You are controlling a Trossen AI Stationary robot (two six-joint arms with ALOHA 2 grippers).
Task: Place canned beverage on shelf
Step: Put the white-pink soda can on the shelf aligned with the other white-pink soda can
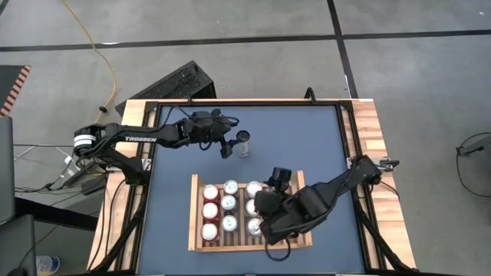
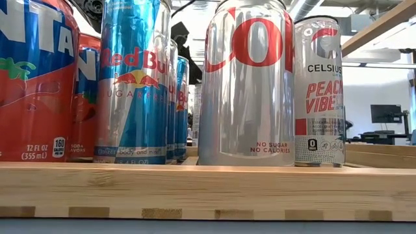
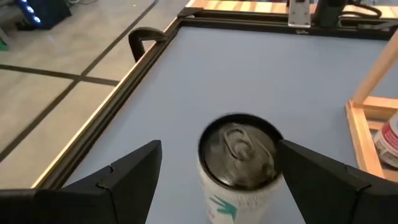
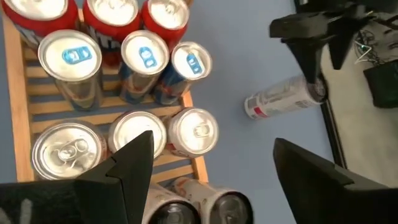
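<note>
One can: slim silver beverage can with teal print (image 3: 239, 163) stands upright on the blue surface (image 1: 307, 138), off the shelf, well short of its far rim.
Left pincer: left pincer (image 3: 217, 180) spread, fingers either side of that can, not touching; you're lined up to pinch it.
Shelf: light-wood slatted shelf (image 1: 195, 215) holds packed rows of red, blue and silver cans (image 1: 222, 208), tight so more fit.
Right pincer: right pincer (image 4: 208, 177) spread, pinching nothing, hovering over the shelf's right part.
Judgement: close the left before you lift; watch the right arm crowding the free slots.
</note>
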